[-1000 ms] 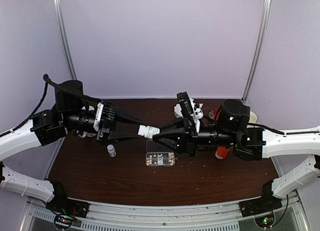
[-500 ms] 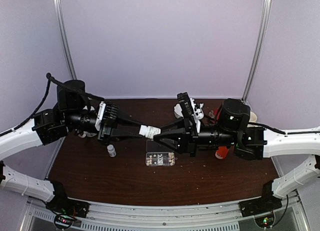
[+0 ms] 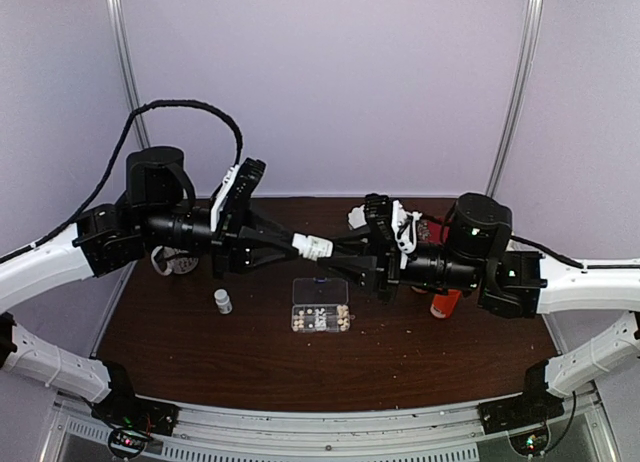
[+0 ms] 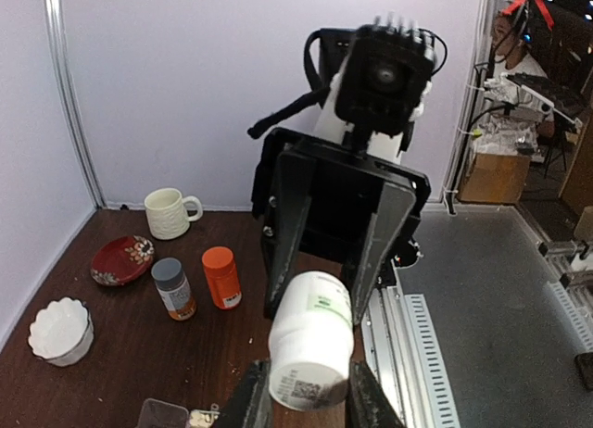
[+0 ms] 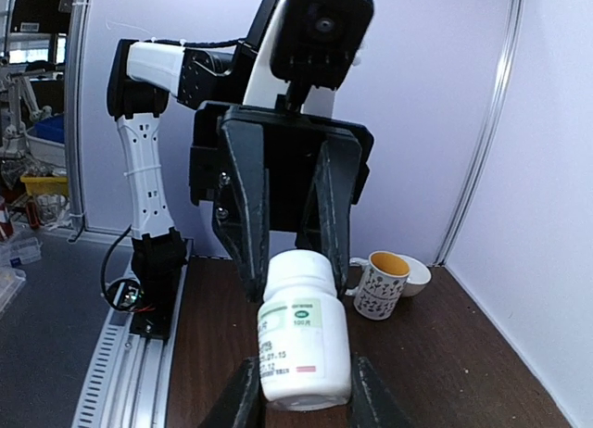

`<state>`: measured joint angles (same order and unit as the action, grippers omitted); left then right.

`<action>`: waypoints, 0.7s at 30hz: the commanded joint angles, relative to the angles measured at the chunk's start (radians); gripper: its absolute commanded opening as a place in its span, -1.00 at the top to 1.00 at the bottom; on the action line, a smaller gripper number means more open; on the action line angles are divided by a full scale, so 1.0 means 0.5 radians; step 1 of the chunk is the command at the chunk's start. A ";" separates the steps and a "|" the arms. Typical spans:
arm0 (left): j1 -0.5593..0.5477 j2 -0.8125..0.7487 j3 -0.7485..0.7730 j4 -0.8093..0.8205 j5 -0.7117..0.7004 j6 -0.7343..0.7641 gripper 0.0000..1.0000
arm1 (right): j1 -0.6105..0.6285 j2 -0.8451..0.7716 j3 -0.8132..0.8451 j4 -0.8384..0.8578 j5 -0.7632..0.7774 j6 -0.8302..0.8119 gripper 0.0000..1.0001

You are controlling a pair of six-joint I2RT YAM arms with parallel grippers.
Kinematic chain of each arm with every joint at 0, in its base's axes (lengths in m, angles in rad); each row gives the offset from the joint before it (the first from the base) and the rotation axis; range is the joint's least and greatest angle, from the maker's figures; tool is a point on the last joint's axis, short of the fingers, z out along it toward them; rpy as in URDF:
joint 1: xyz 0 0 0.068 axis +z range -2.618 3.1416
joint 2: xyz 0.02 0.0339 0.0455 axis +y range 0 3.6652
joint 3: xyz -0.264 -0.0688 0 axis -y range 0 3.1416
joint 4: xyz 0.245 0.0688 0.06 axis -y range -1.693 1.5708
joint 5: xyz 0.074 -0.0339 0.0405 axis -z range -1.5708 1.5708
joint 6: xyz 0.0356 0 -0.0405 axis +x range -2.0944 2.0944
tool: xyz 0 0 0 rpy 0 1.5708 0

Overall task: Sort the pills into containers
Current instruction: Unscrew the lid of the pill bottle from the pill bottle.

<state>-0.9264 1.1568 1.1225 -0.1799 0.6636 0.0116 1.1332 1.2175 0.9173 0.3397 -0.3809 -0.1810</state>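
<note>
L gripper (image 4: pixel 308 400) pinches one end of white bottle (image 3: pixel 313 247). R gripper (image 5: pixel 306 396) pinches the other end, the body w/ printed label. Both sets of fingers are closed on it. Bottle lies roughly level in mid-air btwn the two arms, above table (image 3: pixel 250 367).

Around: small white-capped vial (image 3: pixel 223 301) stands on left, apart from everything. Orange bottle (image 3: pixel 445 304) on right, partly hidden under R arm in top view. L wrist view shows right-back part of table: cream mug (image 4: pixel 172 212) by the wall, red dish (image 4: pixel 121 260), grey-lidded bottle (image 4: pixel 172 288) just beside the orange one, white scalloped bowl (image 4: pixel 60 331) nearer. R wrist view shows left side: patterned mug (image 5: pixel 381 285) w/ yellow inside, pale bowl (image 5: pixel 414 275) right behind it. Both arms reach across mid-table and cover much of the back row from above.

Clear pill organizer (image 3: pixel 321 307) lies flat on table directly under the held bottle, not touched. Can't tell if lid is open.

Pills (image 3: pixel 343 313) sit in its compartments: tan ones down right-hand column, whitish ones in middle cells. Too small to count.
</note>
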 commanded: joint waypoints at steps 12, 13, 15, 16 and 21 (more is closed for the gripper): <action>-0.011 0.189 0.216 -0.099 -0.127 -1.480 1.00 | 0.175 -0.073 -0.262 0.357 0.466 -0.794 0.93; -0.008 0.201 0.218 -0.103 -0.131 -1.550 1.00 | 0.189 -0.072 -0.275 0.362 0.478 -0.868 0.93; -0.007 0.213 0.218 -0.097 -0.150 -1.660 1.00 | 0.212 -0.068 -0.290 0.361 0.512 -0.917 0.94; -0.008 0.214 0.210 -0.072 -0.148 -1.695 1.00 | 0.215 -0.068 -0.293 0.361 0.521 -0.918 0.94; -0.007 0.163 0.196 -0.034 -0.219 -1.630 0.62 | 0.216 -0.085 -0.298 0.345 0.512 -0.818 0.95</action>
<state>-0.9295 1.2499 1.2064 -0.2787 0.6197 -0.7773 1.2133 1.1839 0.7746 0.4965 -0.0891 -0.5907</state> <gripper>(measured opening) 0.253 0.282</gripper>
